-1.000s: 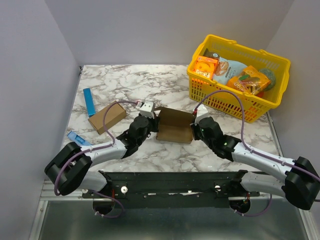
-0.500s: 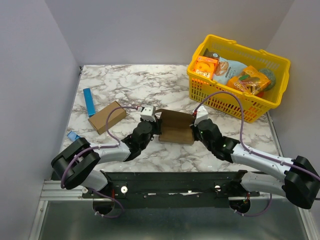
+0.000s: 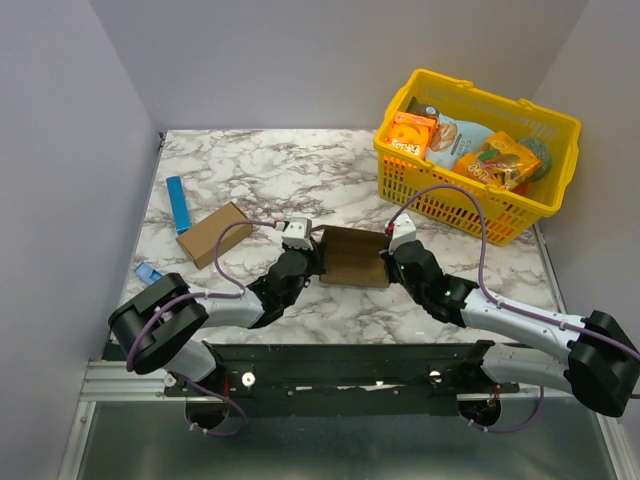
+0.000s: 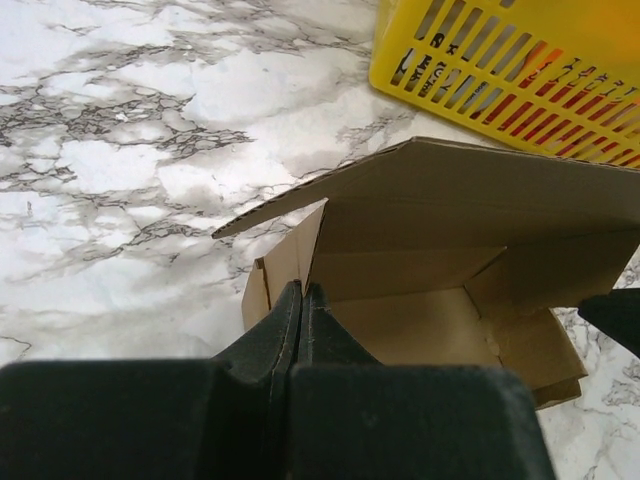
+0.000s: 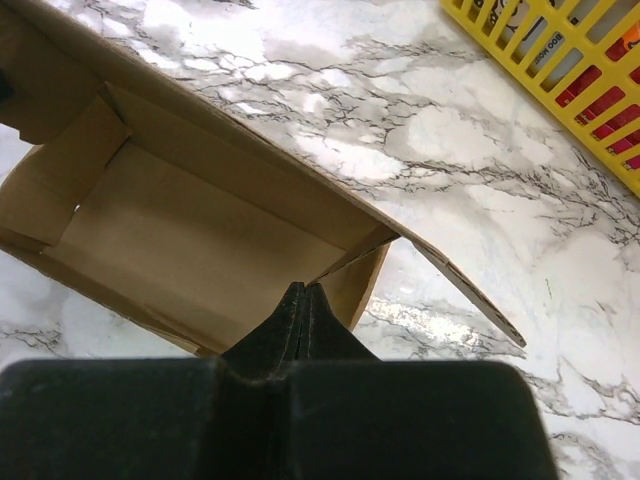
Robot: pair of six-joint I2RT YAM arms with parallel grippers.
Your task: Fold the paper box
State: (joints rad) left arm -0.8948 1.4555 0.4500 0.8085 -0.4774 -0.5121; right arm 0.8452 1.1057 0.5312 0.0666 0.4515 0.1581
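The paper box [image 3: 352, 257] is a plain brown carton lying in the middle of the table, its lid flap [image 4: 470, 190] tilted over the open inside. My left gripper [image 3: 317, 262] is shut, and its tips [image 4: 302, 292] pinch the box's left end wall. My right gripper [image 3: 391, 262] is also shut. Its tips [image 5: 303, 292] pinch the edge of the right end flap [image 5: 358, 283]. Each gripper shows cardboard between its fingers. The box floor [image 5: 190, 245] is bare.
A second small brown carton [image 3: 213, 234] lies to the left, with a blue stick [image 3: 179, 203] behind it and a blue item [image 3: 148, 272] near the left arm. A yellow basket [image 3: 400, 185] holding orange snack packs stands at the back right, close to the box [image 4: 520, 70].
The left gripper has moved slightly right, still at the box's left end. The lid flap has tipped forward over the opening. The right gripper has barely moved.
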